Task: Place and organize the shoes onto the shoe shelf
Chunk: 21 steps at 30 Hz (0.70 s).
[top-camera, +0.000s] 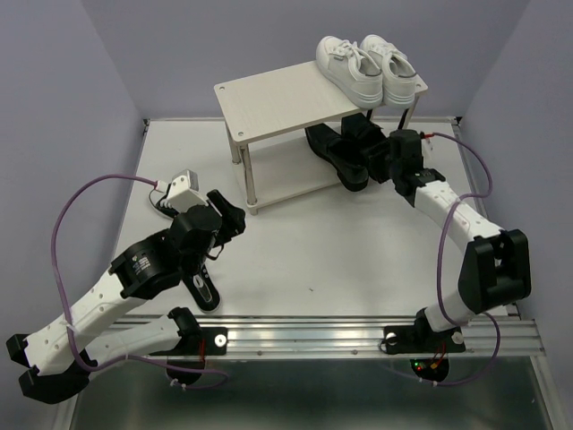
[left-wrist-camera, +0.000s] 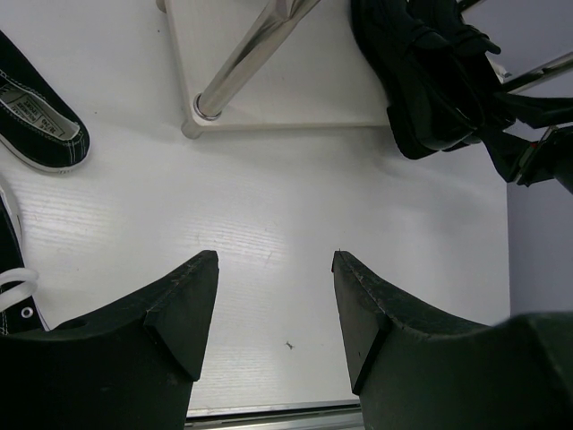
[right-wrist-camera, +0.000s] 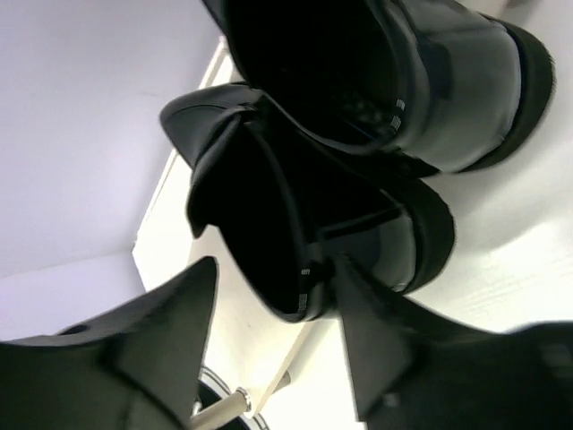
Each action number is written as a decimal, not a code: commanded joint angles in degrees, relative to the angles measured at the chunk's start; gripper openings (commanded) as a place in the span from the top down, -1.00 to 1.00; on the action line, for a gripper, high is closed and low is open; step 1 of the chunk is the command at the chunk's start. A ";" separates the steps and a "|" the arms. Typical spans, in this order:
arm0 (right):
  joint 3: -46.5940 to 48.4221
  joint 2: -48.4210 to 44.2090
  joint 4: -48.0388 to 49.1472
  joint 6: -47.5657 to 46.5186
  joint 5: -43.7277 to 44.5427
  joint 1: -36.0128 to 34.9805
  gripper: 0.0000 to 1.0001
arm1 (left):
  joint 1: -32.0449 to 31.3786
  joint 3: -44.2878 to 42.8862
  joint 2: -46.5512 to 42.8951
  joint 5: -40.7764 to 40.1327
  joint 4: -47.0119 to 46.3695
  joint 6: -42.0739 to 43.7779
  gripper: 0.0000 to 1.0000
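Note:
The shoe shelf (top-camera: 277, 98) stands at the back middle. Two white sneakers (top-camera: 369, 68) sit on the right end of its top board. Two glossy black loafers (top-camera: 342, 154) lie on the right of the lower board (right-wrist-camera: 235, 333). My right gripper (top-camera: 369, 154) is at their heels, open. In the right wrist view the nearer loafer (right-wrist-camera: 269, 224) has its heel rim against my right finger (right-wrist-camera: 376, 340). My left gripper (left-wrist-camera: 273, 260) hangs open over bare table. One black canvas sneaker (left-wrist-camera: 40, 125) lies left of it, and another (top-camera: 204, 291) lies under my left arm.
A silver shelf leg (left-wrist-camera: 246, 58) stands ahead of my left gripper. Lilac walls close in the table (top-camera: 313, 260) at the back and sides. A metal rail (top-camera: 340, 336) runs along the near edge. The left half of the top board is bare.

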<state>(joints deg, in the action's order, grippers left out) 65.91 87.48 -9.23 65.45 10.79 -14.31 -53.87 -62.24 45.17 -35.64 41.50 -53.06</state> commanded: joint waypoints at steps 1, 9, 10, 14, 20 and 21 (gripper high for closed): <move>-0.16 -2.93 8.70 -0.49 -1.29 0.15 -0.34 | 0.34 -1.13 -0.26 -1.98 -0.01 -0.56 -0.29; -0.52 -8.89 7.40 -6.82 -7.87 0.15 -0.64 | 0.43 -0.61 0.97 -2.42 1.74 -2.22 -0.30; -0.69 -9.69 6.69 -7.44 -8.49 0.15 -0.67 | 0.43 -0.52 1.24 -2.59 2.18 -2.75 -0.30; -2.36 -15.05 1.60 -16.55 -10.35 0.15 -0.80 | 1.04 0.53 2.29 -3.38 4.47 -3.98 -0.32; -12.11 -28.40 -6.93 -22.82 -6.22 0.15 -0.93 | 14.11 4.40 2.47 -3.48 10.62 -4.52 -0.54; -13.25 -29.90 -7.63 -23.00 -5.96 0.15 -0.93 | 16.58 5.10 2.64 -1.47 10.28 -2.25 -0.54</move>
<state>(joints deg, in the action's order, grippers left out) 56.36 62.70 -11.14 48.07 2.98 -14.31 -44.66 -59.46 47.94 -36.73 47.77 -56.88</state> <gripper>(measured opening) 0.961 0.768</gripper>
